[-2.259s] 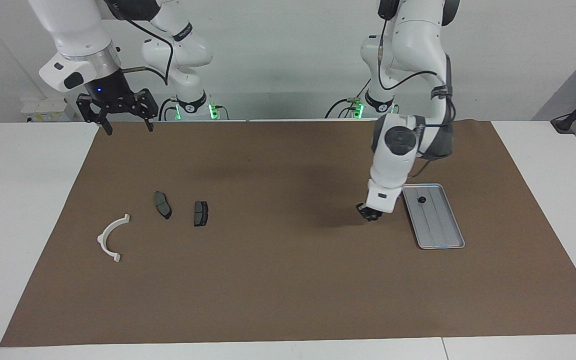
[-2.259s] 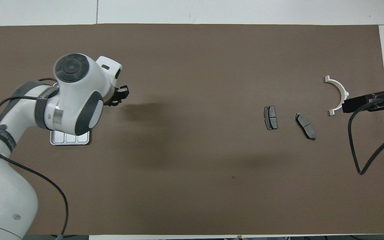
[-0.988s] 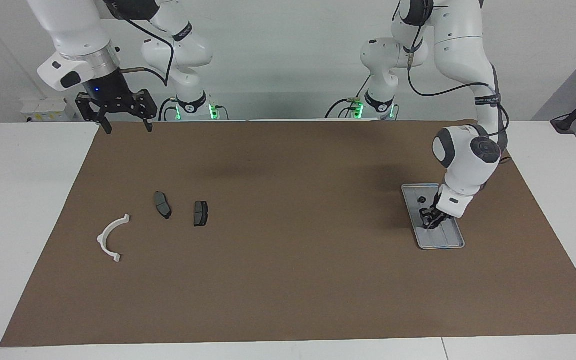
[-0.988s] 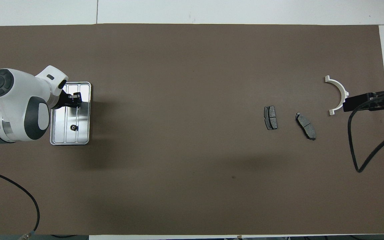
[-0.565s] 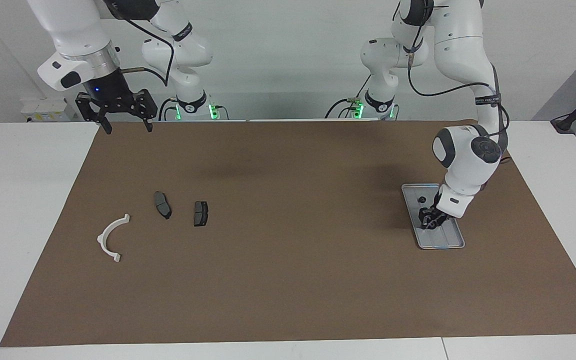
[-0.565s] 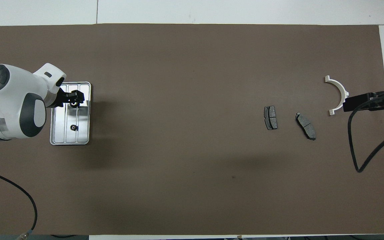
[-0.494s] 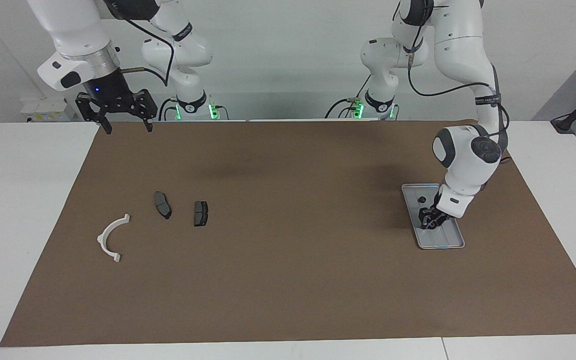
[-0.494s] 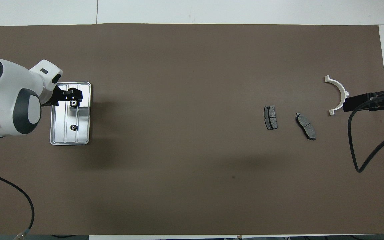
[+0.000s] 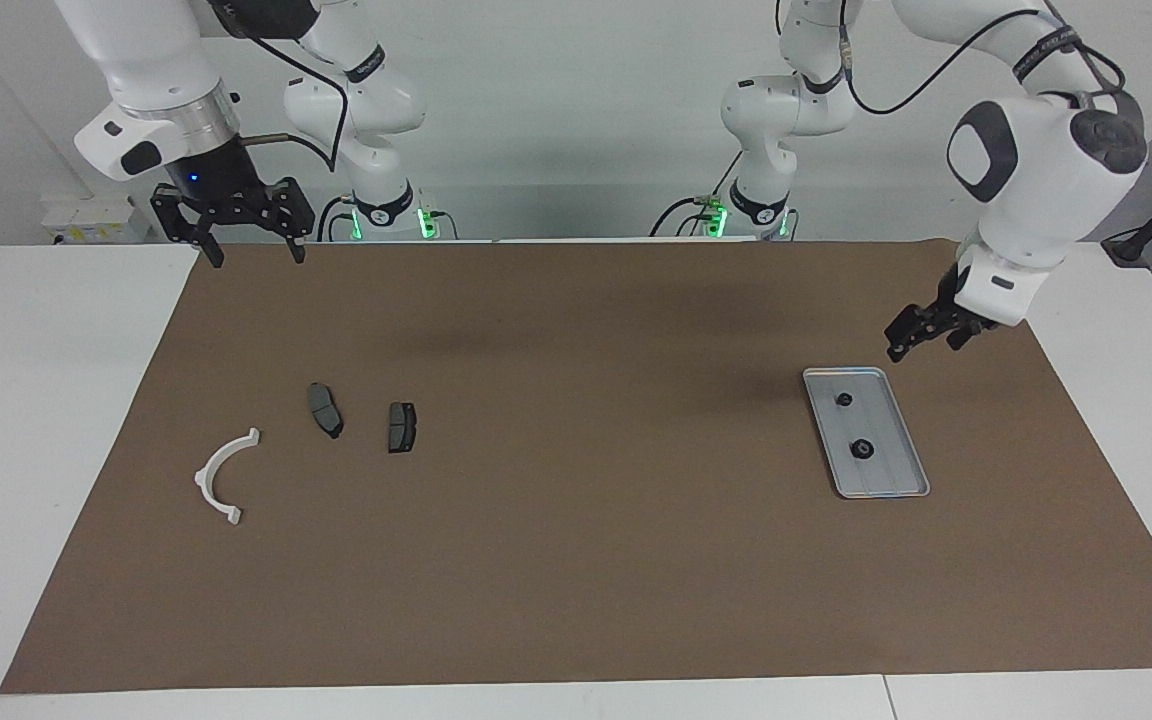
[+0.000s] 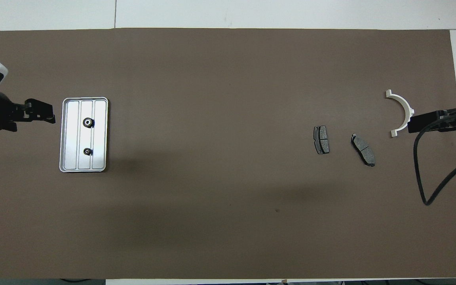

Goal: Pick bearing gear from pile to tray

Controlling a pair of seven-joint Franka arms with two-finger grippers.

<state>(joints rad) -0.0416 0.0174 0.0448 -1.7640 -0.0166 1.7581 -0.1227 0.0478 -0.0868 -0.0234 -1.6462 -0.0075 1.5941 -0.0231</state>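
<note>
The silver tray (image 9: 893, 472) (image 10: 99, 159) lies on the brown mat toward the left arm's end of the table. Two small black bearing gears lie in it, one (image 9: 844, 399) (image 10: 88, 151) nearer to the robots than the other (image 9: 862, 449) (image 10: 88, 122). My left gripper (image 9: 922, 344) (image 10: 48, 112) hangs open and empty in the air, over the mat beside the tray. What is left of the pile lies toward the right arm's end: a white curved bracket (image 9: 222, 474) (image 10: 401, 112) and two dark brake pads (image 9: 325, 409) (image 9: 401, 426). My right gripper (image 9: 259, 257) waits open, high over the mat's edge by the robots.
The brown mat (image 9: 576, 520) covers most of the white table, with a wide bare stretch between the tray and the pile. The right arm's black cable (image 10: 434, 174) loops over the mat near the bracket in the overhead view.
My left gripper opened over the tray and let go of a bearing gear, which now lies in it. The gripper then rose and drew off the tray. The right arm stayed still.
</note>
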